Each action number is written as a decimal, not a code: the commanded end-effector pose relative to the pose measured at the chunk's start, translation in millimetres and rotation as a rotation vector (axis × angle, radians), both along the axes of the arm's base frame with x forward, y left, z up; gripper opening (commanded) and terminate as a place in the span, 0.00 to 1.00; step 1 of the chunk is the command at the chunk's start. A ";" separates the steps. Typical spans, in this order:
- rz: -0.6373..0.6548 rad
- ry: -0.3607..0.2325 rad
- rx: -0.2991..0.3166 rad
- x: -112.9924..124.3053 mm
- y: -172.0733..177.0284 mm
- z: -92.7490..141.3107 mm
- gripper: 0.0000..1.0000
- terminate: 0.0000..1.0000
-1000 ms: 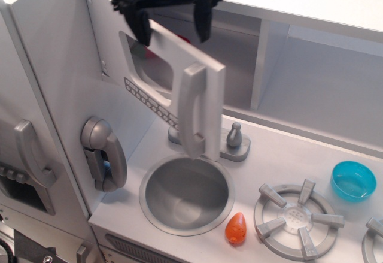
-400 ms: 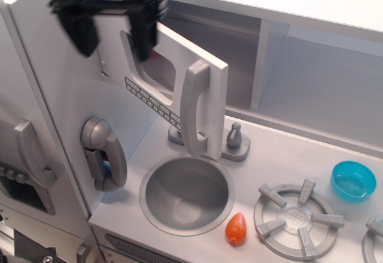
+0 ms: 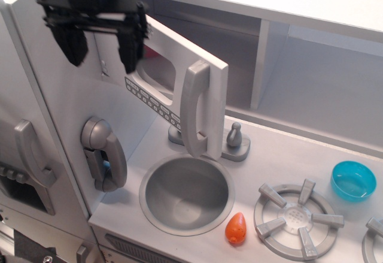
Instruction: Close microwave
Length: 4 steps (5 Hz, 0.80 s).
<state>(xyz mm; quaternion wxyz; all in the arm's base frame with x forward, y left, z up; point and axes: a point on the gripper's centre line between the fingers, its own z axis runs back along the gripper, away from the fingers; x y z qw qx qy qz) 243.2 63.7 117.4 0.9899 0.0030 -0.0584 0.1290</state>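
The scene is a grey toy kitchen with a counter [image 3: 281,161], a round sink [image 3: 187,194], a burner [image 3: 298,218], an orange toy [image 3: 236,228] at the front edge and a blue bowl [image 3: 353,180] on the right; there is only one view, from above and in front. The microwave [image 3: 173,86] sits in the upper left part of the kitchen, above the sink and to the right of the telephone handset [image 3: 105,154]. Its door is not closed: it stands out from the side wall at an angle, hinged on the far left edge, and its free edge with the vertical grey bar handle [image 3: 196,108] points toward the camera and slightly right. The long axis of the door runs from the hinge at upper left down to the handle at lower right, while the handle itself is upright. One second ago the gripper [image 3: 99,41] was above the top edge of the door, more to the right; now it has moved to the left and hangs in front of the wall near the hinge side, apart from the handle. The door itself has turned very little in this time. The black fingers [image 3: 128,44] are spread wide and hold nothing. It seems the push has not finished the closing, so the door probably needs another press on its outer face toward the wall.
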 end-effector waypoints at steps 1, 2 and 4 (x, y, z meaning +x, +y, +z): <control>-0.031 -0.083 -0.001 30.8 -13.1 -10.5 1.00 0.00; -0.066 -0.218 -0.034 41.8 -19.9 -7.4 1.00 0.00; -0.008 -0.463 -0.026 72.7 -22.7 -0.8 1.00 0.00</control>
